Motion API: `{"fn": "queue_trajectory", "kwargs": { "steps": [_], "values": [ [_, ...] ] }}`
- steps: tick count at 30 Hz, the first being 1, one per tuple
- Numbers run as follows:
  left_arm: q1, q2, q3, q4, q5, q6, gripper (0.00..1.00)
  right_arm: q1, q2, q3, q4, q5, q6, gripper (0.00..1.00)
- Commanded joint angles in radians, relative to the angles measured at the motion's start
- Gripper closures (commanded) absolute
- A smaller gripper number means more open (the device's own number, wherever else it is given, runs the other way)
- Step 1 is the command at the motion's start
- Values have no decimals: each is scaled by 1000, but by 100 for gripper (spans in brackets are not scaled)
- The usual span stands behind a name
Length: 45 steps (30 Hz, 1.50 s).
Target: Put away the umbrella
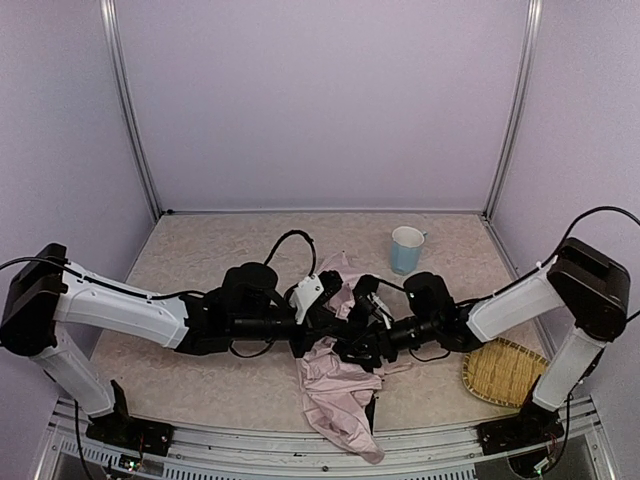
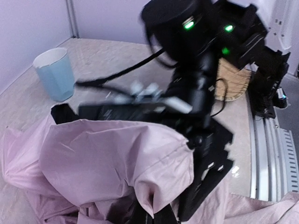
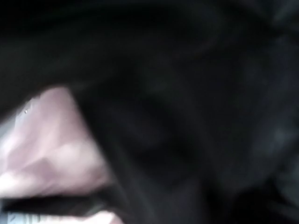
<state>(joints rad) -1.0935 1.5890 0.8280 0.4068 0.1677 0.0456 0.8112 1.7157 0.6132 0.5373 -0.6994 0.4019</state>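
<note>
Beige speckled table (image 1: 200, 265) is seen between lilac walls, and nearest to the arm bases the umbrella (image 1: 338, 395) is found: its pale pink fabric is collapsed in a loose heap, one fold is trailed toward the near edge of the table, and a little of the black shaft or handle is shown. Just behind this heap both arms are brought together over the upper part of the fabric. The left gripper (image 1: 322, 318) is fully closed and held up above the heap, but what is pinched, cloth or shaft, cannot be told. The right gripper (image 1: 358, 340) is down at the fabric; its own camera is filled with black and a bit of pink, all blurred, so it cannot be told if anything is held. To the right a woven tray (image 1: 505, 372) is placed, and farther back a light-blue cup (image 1: 406, 250) is stood upright, apart from the fabric. The step in hand is judged to be the gathering of the canopy. For the next move a firm hold on the shaft or handle is needed, so that the loose cloth can be drawn together.
</note>
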Motion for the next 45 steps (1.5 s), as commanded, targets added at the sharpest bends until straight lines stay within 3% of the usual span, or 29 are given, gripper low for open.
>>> {"fn": "queue_trajectory", "kwargs": {
  "steps": [1,4,7,13,19,21,29,32,33,35,36,39,45],
  "values": [
    [26,-29,-64,38,-86,-33,100,2,-201,-56,-175,149,-64,24],
    [25,-34,-70,37,-115,-27,100,3,-301,-31,-315,213,-102,20],
    [19,-31,-66,34,-123,-19,100,16,-380,16,-380,283,-93,23],
    [9,-22,-60,43,-129,-13,100,99,-426,54,-203,349,11,37],
    [7,-13,-55,44,-118,-15,100,152,-292,172,-189,345,7,37],
    [4,-11,-51,40,-114,-13,100,155,-265,189,-183,347,12,45],
    [0,-25,-79,58,-107,-10,100,152,-277,177,-228,439,38,97],
    [0,-27,-79,56,-107,-10,99,145,-299,171,-259,462,36,100],
    [1,-29,-81,56,-105,-9,86,140,-309,167,-267,459,32,100],
    [5,-45,-88,54,-107,-10,48,119,-337,147,-272,436,23,100],
    [12,-62,-102,54,-107,-12,37,102,-361,135,-268,411,15,100],
    [33,-108,-140,49,-116,-25,26,48,-399,123,-281,306,-25,100],
    [30,-235,-237,15,-174,-27,26,-28,-408,119,-324,196,-91,100]
  ]
}}
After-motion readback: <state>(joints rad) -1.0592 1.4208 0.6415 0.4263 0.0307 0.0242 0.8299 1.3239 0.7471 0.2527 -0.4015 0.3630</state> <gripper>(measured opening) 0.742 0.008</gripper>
